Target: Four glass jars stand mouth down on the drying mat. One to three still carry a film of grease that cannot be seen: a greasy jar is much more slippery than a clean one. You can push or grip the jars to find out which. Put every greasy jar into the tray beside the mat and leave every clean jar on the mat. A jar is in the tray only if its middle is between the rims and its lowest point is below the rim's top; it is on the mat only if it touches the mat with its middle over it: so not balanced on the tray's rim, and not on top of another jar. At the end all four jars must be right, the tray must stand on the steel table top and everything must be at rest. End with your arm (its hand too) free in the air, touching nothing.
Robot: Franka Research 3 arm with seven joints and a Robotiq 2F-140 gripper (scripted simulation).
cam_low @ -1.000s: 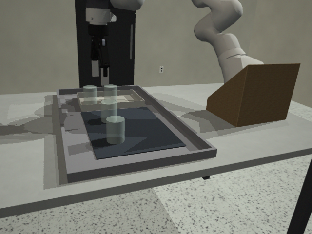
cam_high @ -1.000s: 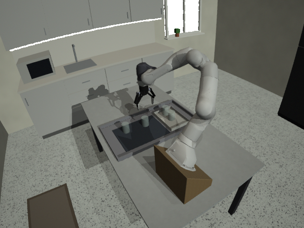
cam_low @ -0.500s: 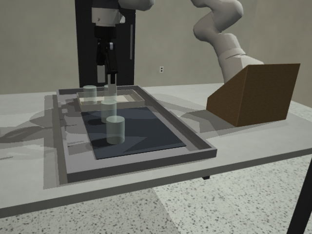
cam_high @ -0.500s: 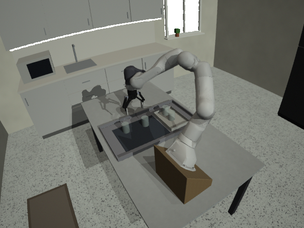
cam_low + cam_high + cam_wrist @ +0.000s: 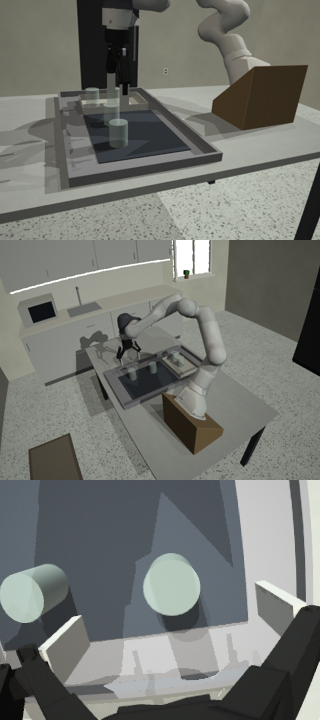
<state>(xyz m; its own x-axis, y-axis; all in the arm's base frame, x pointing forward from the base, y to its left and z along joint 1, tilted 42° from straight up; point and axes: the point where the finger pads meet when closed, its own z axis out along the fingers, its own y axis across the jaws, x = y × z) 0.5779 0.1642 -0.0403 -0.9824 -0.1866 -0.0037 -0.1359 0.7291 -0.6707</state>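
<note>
Of four glass jars, two on the mat (image 5: 152, 387) (image 5: 155, 134) (image 5: 100, 530): an outer jar (image 5: 132, 374) (image 5: 118, 133) (image 5: 171, 587) toward the mat's end, and an inner jar (image 5: 152, 367) (image 5: 111, 114) (image 5: 22, 597) nearer the tray (image 5: 180, 376) (image 5: 139, 105). Two more standing inside that one tray, beyond the mat. One gripper (image 5: 130, 359) (image 5: 117, 98) (image 5: 169, 615), two fingers: released, spread wide, above the mat's far side, grasping nothing. One surrounding frame (image 5: 113, 384) (image 5: 144, 170) (image 5: 270, 530) around mat and tray. Probable step: testing the outer jar. To do well: center on it, lower upright, clear both frame and inner jar, close gently, watch for slip; grease not visible.

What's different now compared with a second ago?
The arm has carried its open gripper away from the pale tray, toward the jars on the dark mat. Nothing was visibly gripped or released. Two jars stay on the mat, two in the tray.
</note>
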